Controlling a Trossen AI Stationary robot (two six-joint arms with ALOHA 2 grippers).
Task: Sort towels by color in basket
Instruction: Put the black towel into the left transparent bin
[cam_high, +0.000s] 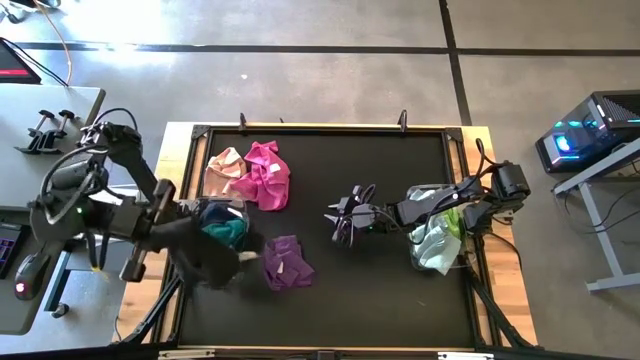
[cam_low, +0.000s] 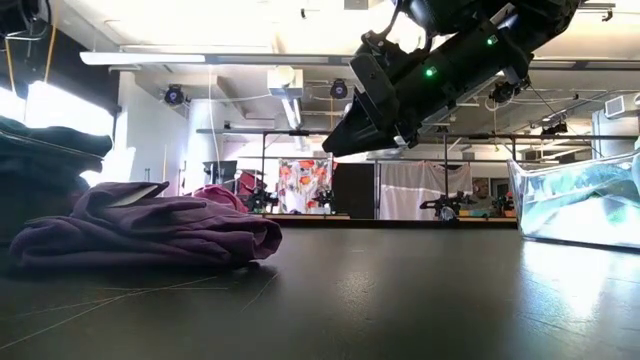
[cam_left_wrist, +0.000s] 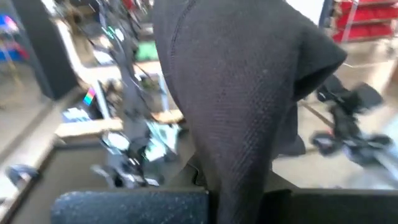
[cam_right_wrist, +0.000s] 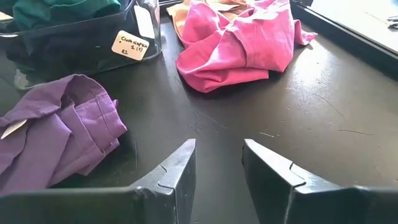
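While the left pincer (cam_high: 222, 268) hangs clenched on a black towel (cam_left_wrist: 249, 93) beside the left bin (cam_high: 238, 208), that cloth looks bound for the teal towel (cam_high: 228, 232) already inside. Purple towel (cam_high: 287, 262) and pink towel (cam_high: 265, 175) lie loose on the bench (cam_high: 380, 300). Mid-bench, the right pincer (cam_high: 345, 216) hovers released and empty. Far right, another bin (cam_high: 425, 190) holds pale and lime cloths (cam_high: 440, 235).
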